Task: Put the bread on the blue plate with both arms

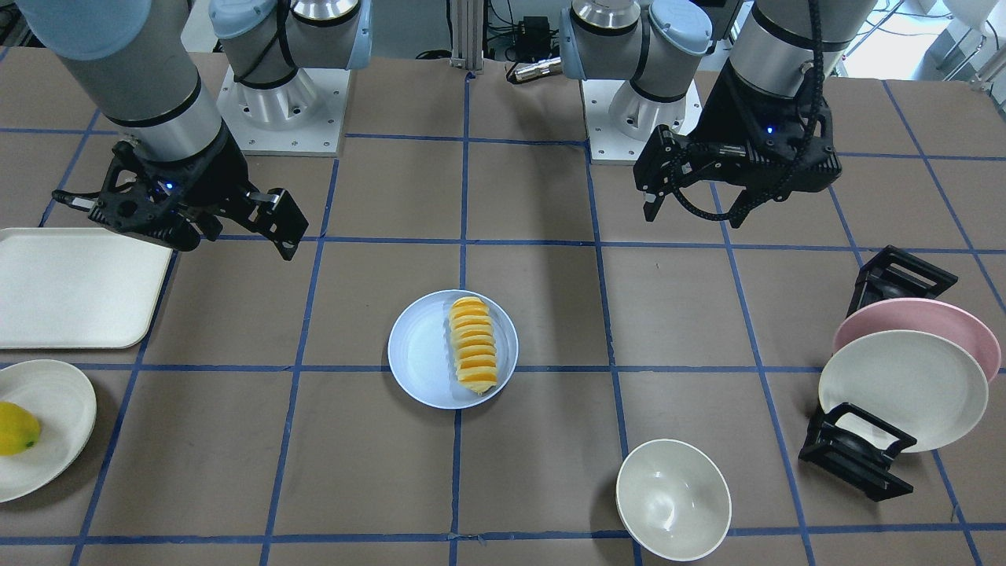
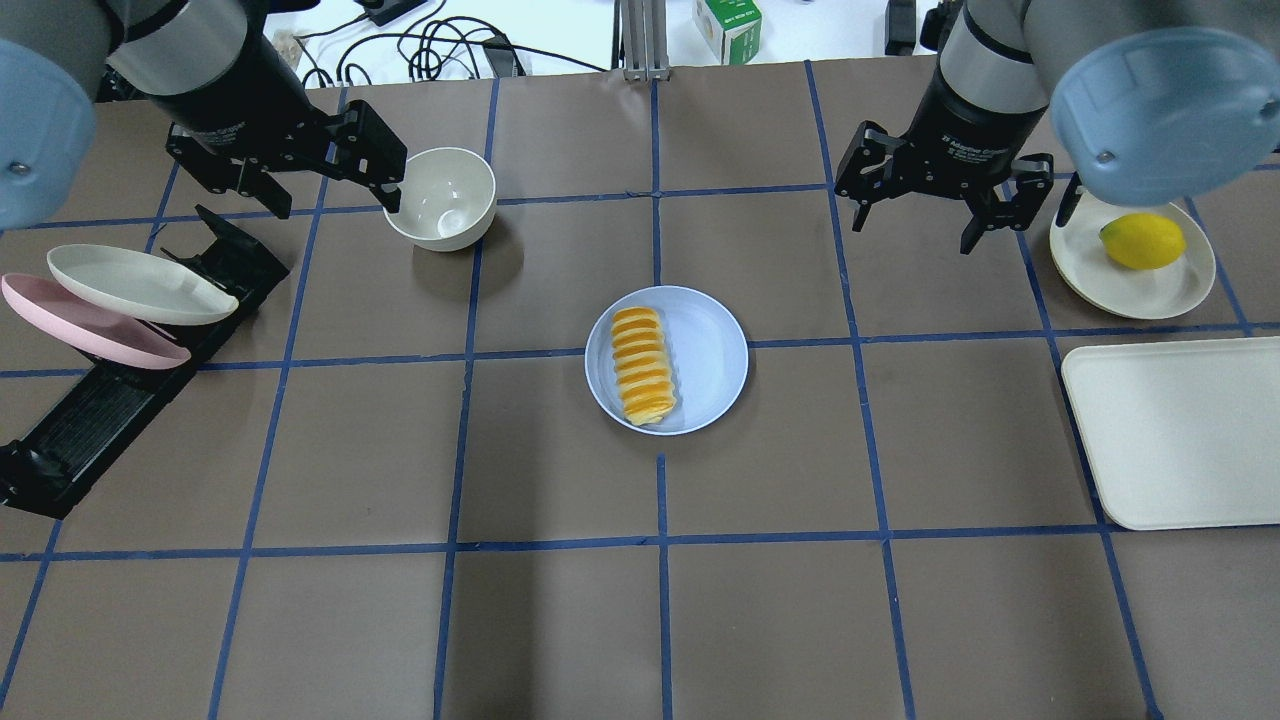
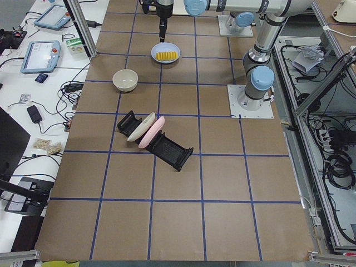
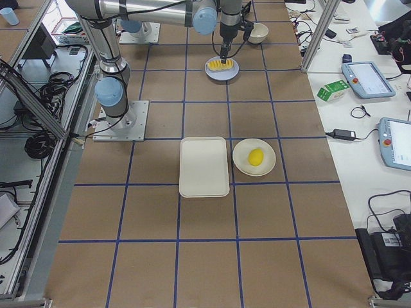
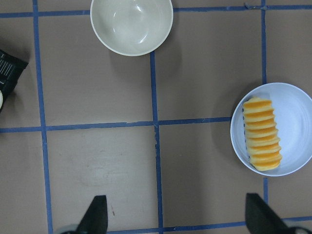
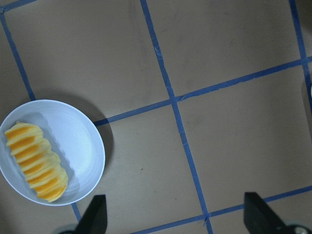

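The bread lies lengthwise on the left half of the blue plate at the table's centre; it also shows in the front view on the plate. My left gripper is open and empty, raised at the far left, beside the white bowl. My right gripper is open and empty, raised at the far right. The left wrist view shows the bread on the plate ahead to the right. The right wrist view shows the bread on the plate to the left.
A white bowl stands by my left gripper. A black rack holds a cream plate and a pink plate at the left. A lemon lies on a cream plate at the right, with a cream tray nearer.
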Tool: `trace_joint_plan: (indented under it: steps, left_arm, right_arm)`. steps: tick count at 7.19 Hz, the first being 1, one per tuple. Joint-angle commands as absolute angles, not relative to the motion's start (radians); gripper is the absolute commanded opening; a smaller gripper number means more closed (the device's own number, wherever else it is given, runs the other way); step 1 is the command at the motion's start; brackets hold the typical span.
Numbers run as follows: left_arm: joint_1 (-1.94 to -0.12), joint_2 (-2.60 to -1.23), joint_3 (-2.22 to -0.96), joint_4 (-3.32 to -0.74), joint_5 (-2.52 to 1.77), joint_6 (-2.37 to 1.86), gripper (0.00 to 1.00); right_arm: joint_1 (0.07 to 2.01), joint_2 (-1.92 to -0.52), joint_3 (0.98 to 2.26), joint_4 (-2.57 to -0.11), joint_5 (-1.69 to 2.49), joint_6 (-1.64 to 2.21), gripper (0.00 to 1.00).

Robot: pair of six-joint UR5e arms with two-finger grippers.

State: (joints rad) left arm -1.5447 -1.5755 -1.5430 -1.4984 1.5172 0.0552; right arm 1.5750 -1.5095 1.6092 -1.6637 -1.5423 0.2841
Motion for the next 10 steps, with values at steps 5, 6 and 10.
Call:
trace_joint_plan:
  steps: [5, 6, 10]
  left_arm:
    - [-1.545, -1.574, -1.543, -1.499, 1.517, 0.055, 1.00]
    - [-1.545, -1.572, -1.543, -1.499, 1.517, 0.055, 1.00]
    - [-1.545, -1.571, -1.543, -1.499, 1.522, 0.055, 1.00]
  right_arm:
    - [1.575, -1.609, 1.617, -1.620, -1.556, 0.225, 1.00]
    - [1.575, -1.611, 1.612, -1.621, -1.493, 0.227, 1.00]
    - [1.575, -1.611, 1.620, -1.620, -1.505, 0.225, 1.00]
